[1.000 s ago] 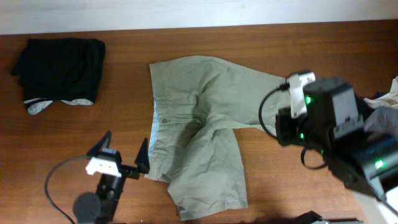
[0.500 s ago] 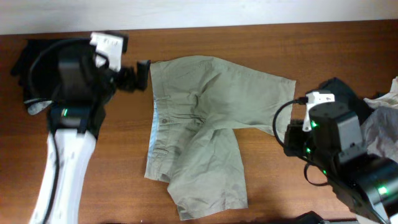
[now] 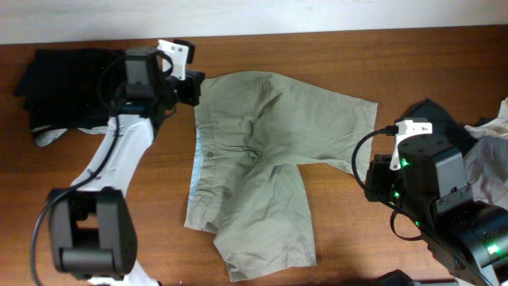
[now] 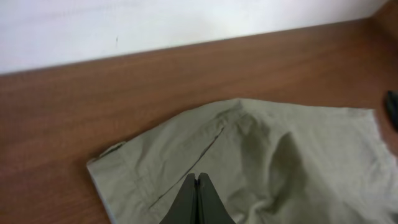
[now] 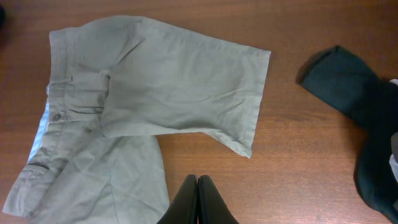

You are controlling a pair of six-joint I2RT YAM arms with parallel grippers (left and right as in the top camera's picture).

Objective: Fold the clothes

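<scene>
a: wide brown table (image 3: 333, 56), and the khaki-olive shorts (image 3: 262, 159) sprawl flat across the middle of it. the waistband (image 3: 200, 151) faces left, one leg reaches right and the other runs down toward the near edge.
b: and the other clothes?
a: a black garment (image 3: 75, 79) is bunched at the far left corner. a dark teal garment (image 5: 348, 81) lies on the right, apart from the shorts.
b: left gripper (image 4: 197, 178)?
a: it's at the top corner of the waistband, fingers pressed together well above the cloth. no fabric is pinched between them.
b: right gripper (image 5: 198, 180)?
a: fingers pressed together too and holding nothing, over bare wood near the hem of the right-reaching leg.
</scene>
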